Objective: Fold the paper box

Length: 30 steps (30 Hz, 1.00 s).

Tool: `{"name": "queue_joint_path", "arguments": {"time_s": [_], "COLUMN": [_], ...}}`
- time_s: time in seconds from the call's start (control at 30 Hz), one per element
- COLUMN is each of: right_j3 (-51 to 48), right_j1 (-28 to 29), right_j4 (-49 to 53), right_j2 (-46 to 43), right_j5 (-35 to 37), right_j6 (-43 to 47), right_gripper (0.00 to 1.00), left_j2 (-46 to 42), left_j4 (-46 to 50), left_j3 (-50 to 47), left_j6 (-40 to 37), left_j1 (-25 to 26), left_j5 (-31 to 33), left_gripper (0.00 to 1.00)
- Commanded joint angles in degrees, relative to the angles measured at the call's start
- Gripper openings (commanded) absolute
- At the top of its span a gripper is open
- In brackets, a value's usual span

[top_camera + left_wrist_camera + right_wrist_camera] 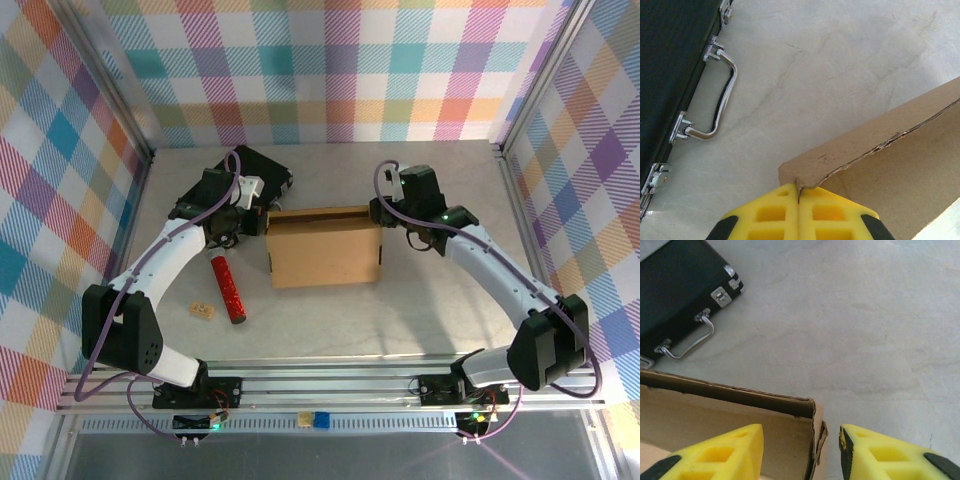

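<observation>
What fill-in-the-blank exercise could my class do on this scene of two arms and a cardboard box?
1. The left gripper is ____ on a corner of the paper box.
2. The right gripper stands ____, with one finger on each side of the box's wall.
3. The case with the metal handle is ____ in colour.
4. The tube lying left of the box is ____ in colour.

Missing words: shut; open; black; red.
</observation>
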<state>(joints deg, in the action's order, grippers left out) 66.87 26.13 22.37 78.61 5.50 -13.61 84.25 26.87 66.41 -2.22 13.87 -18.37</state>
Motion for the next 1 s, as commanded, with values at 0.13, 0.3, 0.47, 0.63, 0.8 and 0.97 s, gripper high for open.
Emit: {"name": "queue_joint_path", "arguments": {"time_s": [0.13, 0.3, 0.47, 0.63, 0.8, 0.97], "right_j3": [0.30, -5.21, -11.72, -10.86, -10.57, -10.56], "right_j1": [-0.41, -0.30, 2.03, 4.60, 6.33, 7.60], "right_j4": [7.96, 9.21, 2.43, -0.75, -4.25, -8.37], "right_j2": [-5.31, -7.89, -8.34, -5.23, -3.10, -0.93], "right_j5": [-1.22, -10.59, -15.73, -15.41, -14.81, -13.72], "right_j6": [-30.47, -57.29, -75.74, -82.18, -86.91, -88.13], "right_gripper": [0.47, 0.51, 0.51, 0.56, 0.58, 0.57], "left_j2": [-1.82, -1.88, -2.21, -2.59, -2.82, -2.88], "left_j4": [0.63, 0.64, 0.81, 0.94, 0.99, 0.64], "left_j3": [1.24, 1.53, 1.75, 1.62, 1.53, 1.44], "left_j6": [-0.15, 0.02, 0.15, 0.37, 0.55, 0.75], "left_j1": [0.90, 1.16, 1.59, 1.82, 1.95, 2.26], "left_j5": [0.35, 0.70, 1.23, 1.71, 2.00, 1.94], "left_gripper": [0.00, 0.00, 0.00, 0.00, 0.00, 0.00]}}
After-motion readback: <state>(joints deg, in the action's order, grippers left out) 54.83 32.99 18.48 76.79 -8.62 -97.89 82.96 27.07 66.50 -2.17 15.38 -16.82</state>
